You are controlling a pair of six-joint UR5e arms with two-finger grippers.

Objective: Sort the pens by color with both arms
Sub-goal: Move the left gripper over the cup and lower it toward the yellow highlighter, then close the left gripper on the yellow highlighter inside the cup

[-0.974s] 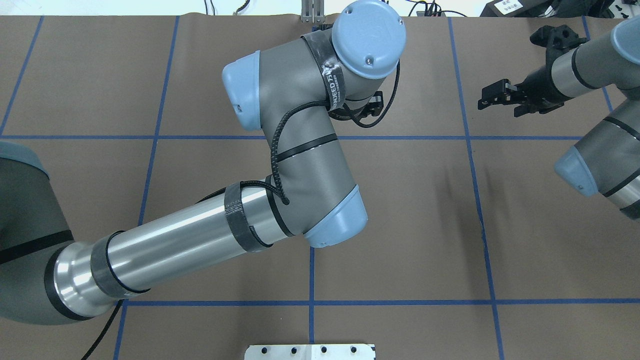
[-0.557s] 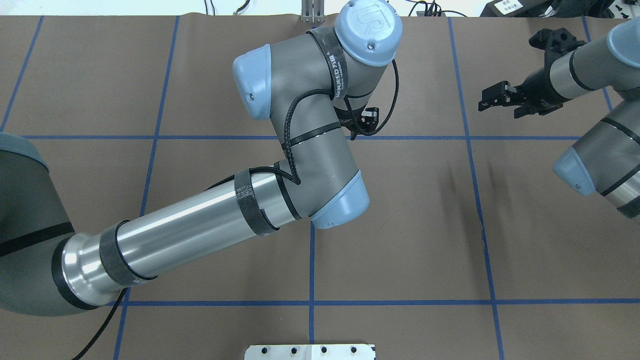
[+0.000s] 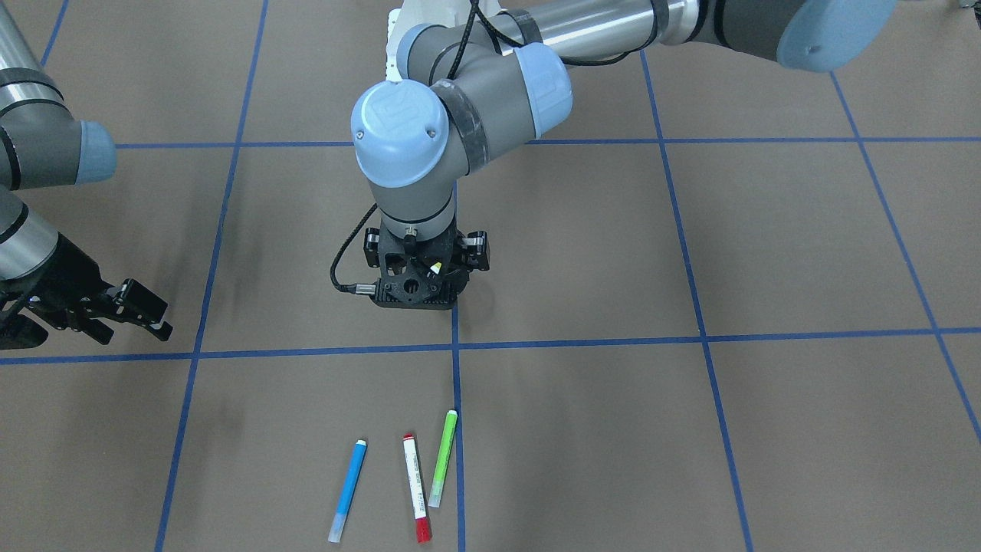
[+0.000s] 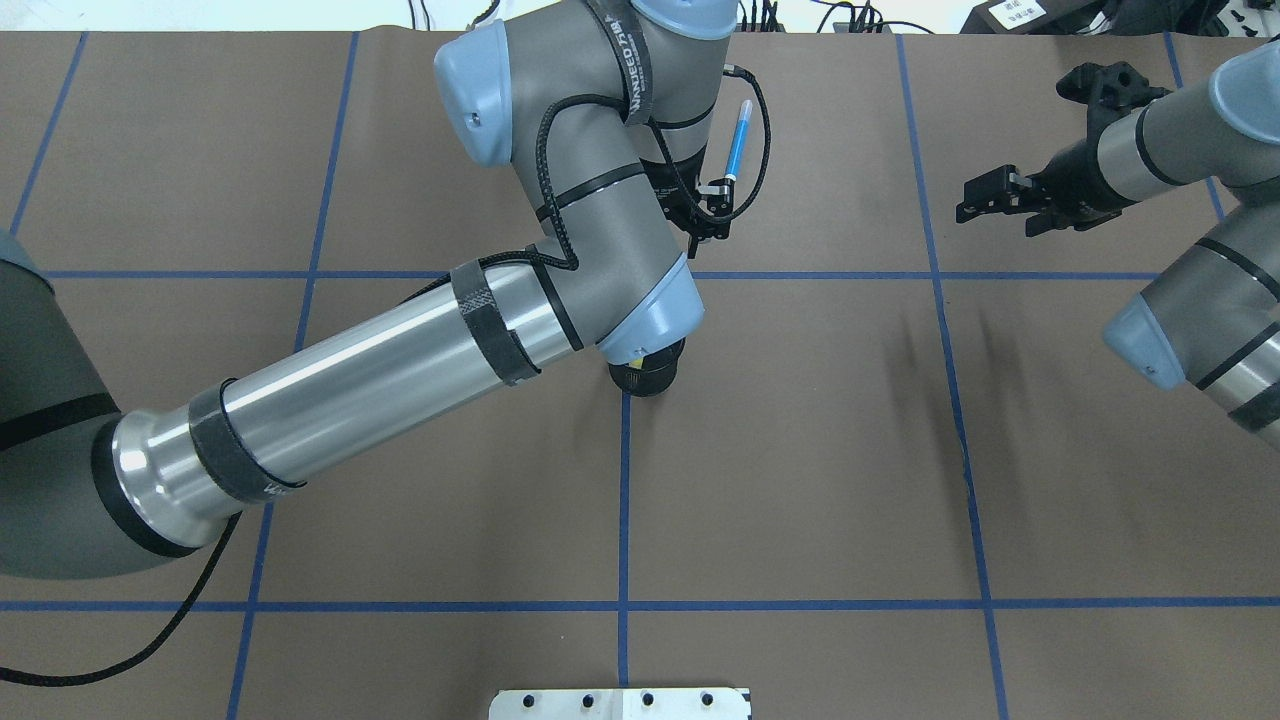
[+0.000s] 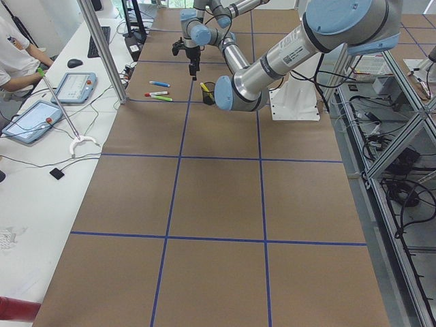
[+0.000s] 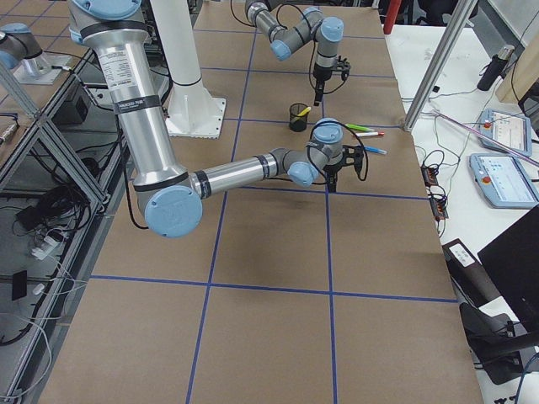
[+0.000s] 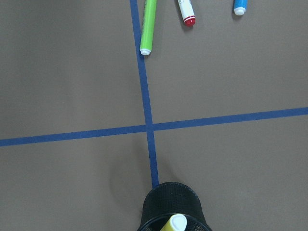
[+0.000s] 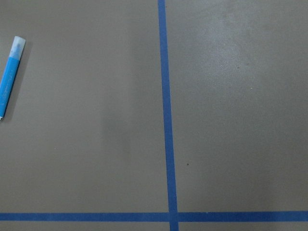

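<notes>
Front-facing exterior: blue pen [image 3: 349,491] and green pen [image 3: 443,458] point toward robot.

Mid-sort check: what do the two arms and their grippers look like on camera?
Both the left arm and the right arm are polished silver tubes with matte grey joints and round light blue caps. A black braided cable runs along the left arm under black straps, one of which carries white lettering. The left gripper and the right gripper are black and two-fingered.
</notes>
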